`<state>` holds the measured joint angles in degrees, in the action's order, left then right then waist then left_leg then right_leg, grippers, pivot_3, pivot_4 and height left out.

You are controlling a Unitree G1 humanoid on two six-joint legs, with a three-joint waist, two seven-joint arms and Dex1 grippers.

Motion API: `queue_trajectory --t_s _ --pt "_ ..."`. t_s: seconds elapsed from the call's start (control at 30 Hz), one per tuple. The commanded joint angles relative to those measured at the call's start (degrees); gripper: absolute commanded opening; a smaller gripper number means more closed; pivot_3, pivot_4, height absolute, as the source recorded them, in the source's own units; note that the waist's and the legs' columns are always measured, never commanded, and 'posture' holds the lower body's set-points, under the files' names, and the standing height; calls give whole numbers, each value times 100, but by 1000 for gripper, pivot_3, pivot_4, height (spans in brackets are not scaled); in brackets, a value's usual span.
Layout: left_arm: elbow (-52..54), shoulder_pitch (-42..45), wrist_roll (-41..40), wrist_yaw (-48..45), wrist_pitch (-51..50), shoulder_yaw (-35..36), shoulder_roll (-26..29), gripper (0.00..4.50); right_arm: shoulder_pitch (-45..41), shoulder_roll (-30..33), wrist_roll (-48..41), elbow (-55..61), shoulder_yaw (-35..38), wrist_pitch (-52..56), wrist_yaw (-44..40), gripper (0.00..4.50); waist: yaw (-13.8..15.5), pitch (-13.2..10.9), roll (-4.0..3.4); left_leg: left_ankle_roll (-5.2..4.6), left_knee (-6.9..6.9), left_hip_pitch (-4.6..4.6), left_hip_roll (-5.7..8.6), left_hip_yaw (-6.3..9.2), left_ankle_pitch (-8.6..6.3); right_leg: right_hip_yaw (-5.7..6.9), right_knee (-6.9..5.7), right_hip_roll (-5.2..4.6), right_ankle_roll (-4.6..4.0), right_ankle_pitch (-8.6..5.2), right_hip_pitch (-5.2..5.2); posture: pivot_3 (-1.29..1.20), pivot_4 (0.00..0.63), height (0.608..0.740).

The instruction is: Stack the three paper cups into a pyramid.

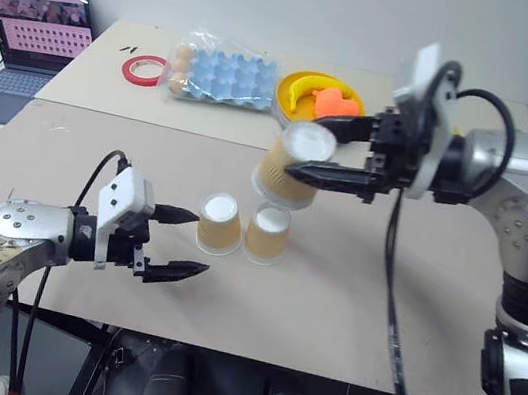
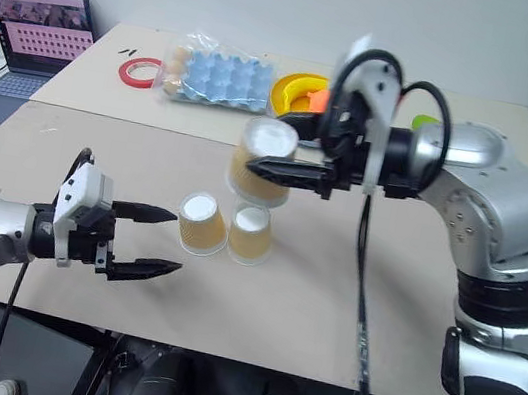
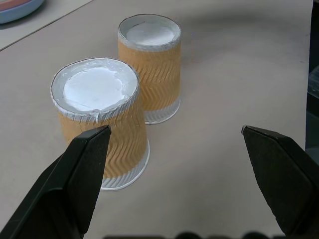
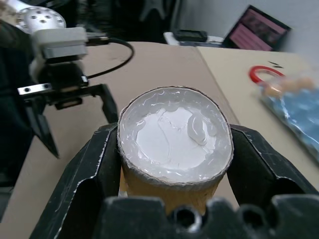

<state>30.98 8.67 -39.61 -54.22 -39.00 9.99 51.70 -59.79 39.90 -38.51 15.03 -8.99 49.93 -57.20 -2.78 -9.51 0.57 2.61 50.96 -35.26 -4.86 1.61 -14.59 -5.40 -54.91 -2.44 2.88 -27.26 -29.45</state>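
At centre frame, the right gripper clamps the third cup above two upturned cups; lower it level across both, while the left gripper gapes empty.

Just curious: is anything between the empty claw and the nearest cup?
No. Between the left gripper and the nearest cup, the left eye view shows bare table.

Silver arms, white wrist modules, black cables, black pointed fingers.

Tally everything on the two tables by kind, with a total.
Paper cups: 3 (two upside down on the table, one in the right end effector)
Laptop: 1
Red tape roll: 1
Egg tray: 1
Yellow bowl: 1
Yellow banana: 1
Orange item: 1
Green item: 1
Small black pieces: 2
Total: 12
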Motion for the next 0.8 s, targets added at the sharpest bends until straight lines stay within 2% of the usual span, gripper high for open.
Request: queue_trajectory --t_s 0.03,0.33,0.8 --pt "156 96 -82 82 -33 39 1 4500 -299 -111 245 -175 -277 -181 -297 2723 10 0 0 0 0 0 0 1 0 1 0 0 0 0 0 0 150 645" --pt "320 62 -180 279 -176 29 -23 4500 -460 -410 998 -797 -746 -679 -614 2723 -7 0 1 0 1 0 0 2 0 1 -4 0 0 0 -4 0 150 645" --pt "445 186 -302 511 -365 11 -24 4500 -533 -784 1367 -890 -948 -667 -889 2723 -26 0 0 0 1 0 1 4 0 2 -6 0 0 0 -3 0 150 645"
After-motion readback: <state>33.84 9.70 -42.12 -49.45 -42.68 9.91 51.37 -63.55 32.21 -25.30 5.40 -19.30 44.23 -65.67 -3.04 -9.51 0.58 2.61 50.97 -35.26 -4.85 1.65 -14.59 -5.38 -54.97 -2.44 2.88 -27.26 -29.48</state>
